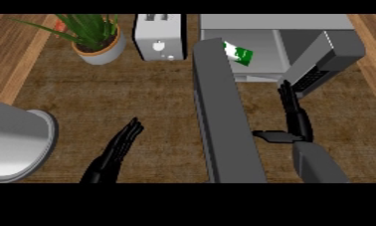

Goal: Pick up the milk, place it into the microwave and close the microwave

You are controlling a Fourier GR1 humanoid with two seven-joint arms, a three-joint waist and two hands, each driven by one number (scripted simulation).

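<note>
The microwave (275, 21) stands at the back right with its cavity showing. Its long grey door (224, 120) swings out toward me, reaching almost to the view's lower edge. The green and white milk carton (239, 54) lies inside the cavity at the left, partly hidden behind the door's top edge. My right hand (296, 115) is to the right of the door, in front of the microwave's dark keypad panel (323, 65), fingers straight and thumb out to the left, holding nothing. My left hand (117, 150) rests open at the lower left, left of the door.
A white toaster (159, 37) stands at the back centre, left of the microwave. A potted green plant (97, 38) is at the back left. A large round grey vessel (22, 143) juts in from the left edge.
</note>
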